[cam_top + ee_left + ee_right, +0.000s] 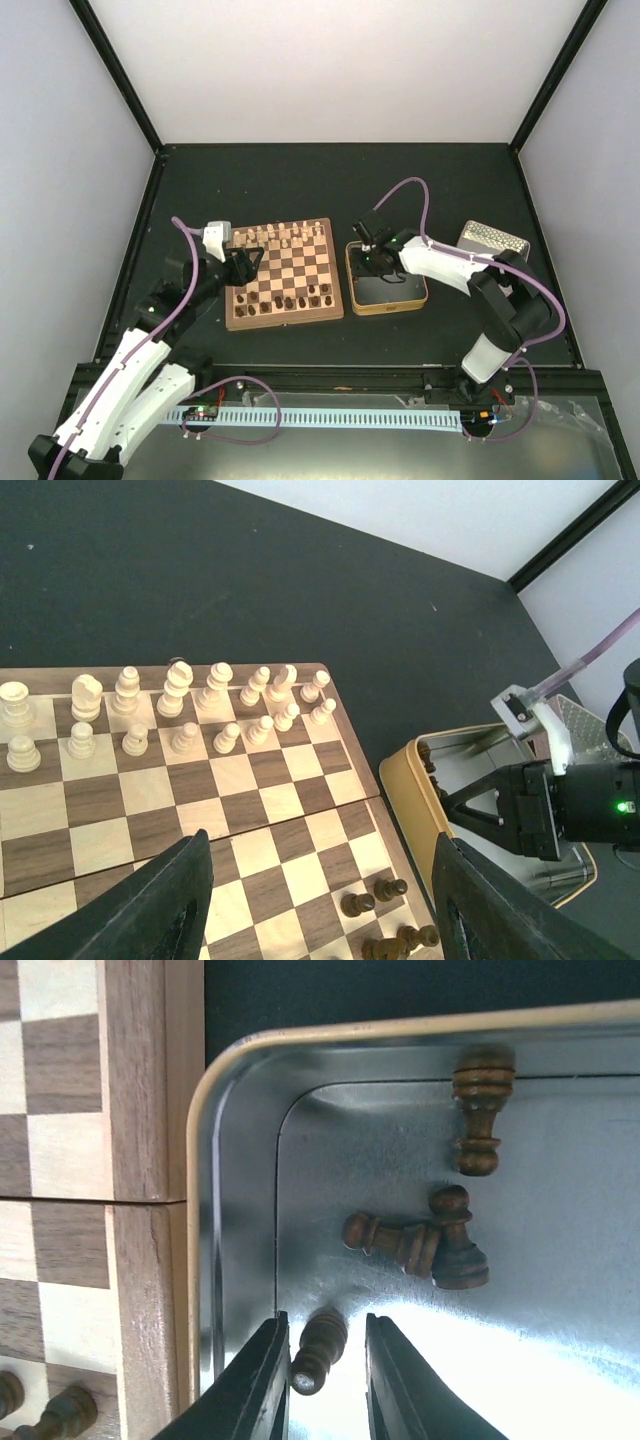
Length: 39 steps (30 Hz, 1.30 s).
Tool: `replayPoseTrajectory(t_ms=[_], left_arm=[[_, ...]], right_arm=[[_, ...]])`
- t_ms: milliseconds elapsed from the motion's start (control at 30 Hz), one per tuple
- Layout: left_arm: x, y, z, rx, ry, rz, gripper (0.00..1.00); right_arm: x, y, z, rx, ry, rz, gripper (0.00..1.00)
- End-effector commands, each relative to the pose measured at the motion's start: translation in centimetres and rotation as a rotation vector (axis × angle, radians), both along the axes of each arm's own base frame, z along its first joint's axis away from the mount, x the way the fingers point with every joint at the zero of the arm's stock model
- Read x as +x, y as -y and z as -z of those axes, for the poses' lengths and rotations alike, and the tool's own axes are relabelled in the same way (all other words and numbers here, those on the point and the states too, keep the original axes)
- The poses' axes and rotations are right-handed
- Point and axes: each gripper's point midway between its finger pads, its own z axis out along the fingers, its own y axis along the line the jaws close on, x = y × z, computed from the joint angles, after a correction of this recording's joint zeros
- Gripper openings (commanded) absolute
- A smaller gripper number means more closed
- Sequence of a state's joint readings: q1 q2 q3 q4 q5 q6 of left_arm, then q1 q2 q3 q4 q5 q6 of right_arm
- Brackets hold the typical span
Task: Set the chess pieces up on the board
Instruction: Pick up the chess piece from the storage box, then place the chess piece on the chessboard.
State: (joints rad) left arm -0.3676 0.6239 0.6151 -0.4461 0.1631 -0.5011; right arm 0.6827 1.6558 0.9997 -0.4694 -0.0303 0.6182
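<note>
The board [285,275] lies left of centre, with pale chessmen on its far rows and several dark chess pieces [290,300] on its near rows. My right gripper [325,1322] is down inside the metal tin [235,1160], jaws slightly apart around a lying dark pawn [318,1348]. The pawn touches the left finger, with a gap to the right one. Three more dark pieces lie in the tin: a taller one [477,1110] and two pawns [400,1240]. My left gripper [335,910] hangs wide open and empty above the board's left side.
The tin [385,280] stands right against the board's right edge. Its lid [493,240] lies at the far right. The right arm's gripper [540,810] shows over the tin in the left wrist view. Pale chessmen [180,695] fill the board's far rows.
</note>
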Motion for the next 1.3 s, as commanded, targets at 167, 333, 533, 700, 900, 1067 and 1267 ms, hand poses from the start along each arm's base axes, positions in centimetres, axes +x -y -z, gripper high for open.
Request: replayPoseTrajectory(t_ms=[167, 333, 533, 700, 900, 1067, 1267], left_arm=[[0.4, 0.2, -2.2, -0.026, 0.058, 0.004, 0.61], [0.3, 0.0, -2.3, -0.02, 0.061, -0.002, 0.62], [0.3, -0.2, -2.3, -0.01, 0.066, -0.011, 0.61], [0.2, -1.8, -2.3, 0.023, 0.067, -0.091, 0.61], [-0.3, -5.2, -2.2, 0.056, 0.074, -0.266, 0.61], [-1.2, -6.4, -2.9, 0.049, 0.109, -0.313, 0.61], [-2.2, -7.6, -3.7, 0.05, 0.134, -0.358, 0.62]], right_arm=[[-1.2, 0.2, 2.4, -0.098, -0.047, -0.051, 0.22], [-0.9, 0.8, 2.3, -0.14, -0.028, -0.029, 0.14], [-0.4, 1.3, 0.6, -0.169, 0.025, 0.0, 0.03], [-0.1, 0.7, -2.9, -0.151, 0.101, 0.0, 0.02], [-1.1, -4.7, -6.2, -0.059, 0.146, -0.133, 0.02], [-2.6, -11.8, -7.4, 0.014, 0.146, -0.296, 0.03], [-4.4, -18.6, -6.7, 0.024, 0.123, -0.444, 0.04]])
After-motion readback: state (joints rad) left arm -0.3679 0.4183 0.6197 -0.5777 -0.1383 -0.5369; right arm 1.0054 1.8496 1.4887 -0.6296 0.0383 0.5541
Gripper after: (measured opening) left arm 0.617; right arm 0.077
